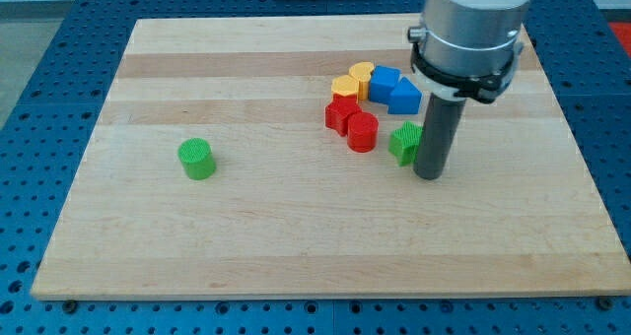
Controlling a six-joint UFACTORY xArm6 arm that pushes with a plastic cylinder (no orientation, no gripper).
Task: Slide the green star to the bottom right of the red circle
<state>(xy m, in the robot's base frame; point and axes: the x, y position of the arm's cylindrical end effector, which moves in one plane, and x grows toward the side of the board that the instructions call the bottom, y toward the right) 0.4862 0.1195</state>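
The green star (403,140) lies on the wooden board, just right of the red circle (363,132) with a small gap between them. My tip (431,174) stands on the board touching the star's right side, slightly toward the view's bottom of it. The rod hides the star's right edge. A second red block (341,112) touches the red circle at its upper left.
A yellow hexagon-like block (345,85) and a yellow heart (361,75) sit above the red blocks. Two blue blocks (384,82) (404,98) lie to their right, above the star. A green cylinder (197,159) stands alone at the view's left. The board's right edge (577,138) is well away.
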